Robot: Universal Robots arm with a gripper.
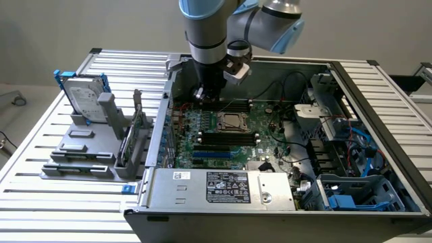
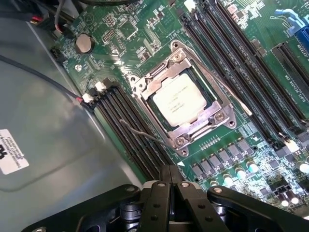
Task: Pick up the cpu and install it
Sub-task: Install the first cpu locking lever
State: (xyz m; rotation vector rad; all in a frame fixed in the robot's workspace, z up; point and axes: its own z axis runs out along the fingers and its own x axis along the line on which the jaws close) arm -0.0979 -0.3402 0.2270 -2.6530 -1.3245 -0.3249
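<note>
The small flat square cpu [image 2: 181, 99] with its silvery-grey metal top already sits inside the steel-framed socket [image 2: 219, 118] on the green motherboard [image 2: 145, 29]. The black hand [image 2: 170, 176] hangs just beside it, fingers pressed together and holding nothing. Placing looks done, latching unclear

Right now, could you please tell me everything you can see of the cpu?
The cpu is a small flat square chip with a pale silvery-grey metal top bearing faint print. It lies flat on the green motherboard, between rows of long black memory slots, seated inside a metal socket frame with screws that surrounds its edges. Nothing else touches it; the shut gripper is apart from it, holding nothing.
</note>
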